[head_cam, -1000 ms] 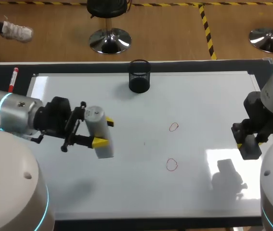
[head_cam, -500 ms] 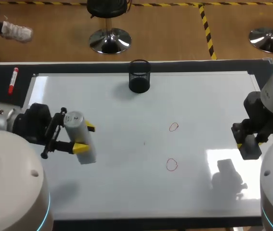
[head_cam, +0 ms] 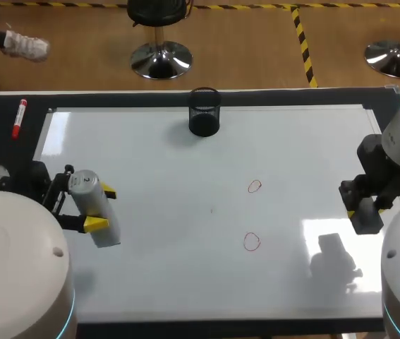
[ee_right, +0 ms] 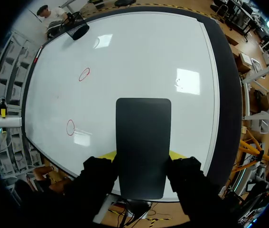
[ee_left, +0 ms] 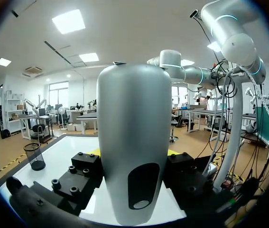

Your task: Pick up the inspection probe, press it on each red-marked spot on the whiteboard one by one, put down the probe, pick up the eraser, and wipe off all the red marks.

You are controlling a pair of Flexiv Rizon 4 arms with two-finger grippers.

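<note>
The inspection probe (head_cam: 95,210), a grey cylinder, is clamped between the yellow tips of the left gripper (head_cam: 101,207) at the 9 o'clock edge of the whiteboard (head_cam: 185,282). The left wrist view shows it rising between the two fingers, which press on it from both sides. It seems to be held off the surface rather than resting on it.

At the 3 o'clock edge, the right gripper (head_cam: 364,210) is closed on the black eraser (head_cam: 366,217). The right wrist view shows the flat block gripped between its fingers and hanging over the board's near border.

Two red marks are drawn on the board, both small open loops. The upper red mark (head_cam: 255,186) lies a little toward 3 o'clock from the board's middle. The lower red mark (head_cam: 251,241) is just beyond it toward 6 o'clock. Both are whole and unsmeared, and well apart from either tool.

A black mesh cup (head_cam: 204,111) stands at the 12 o'clock edge, and a red marker pen (head_cam: 18,117) lies on the dark frame toward 10 o'clock.

As for progress, both tools are in hand. The pictures do not show whether the probe has pressed the marks. Setting the probe down and wiping both marks are plainly left to do.
</note>
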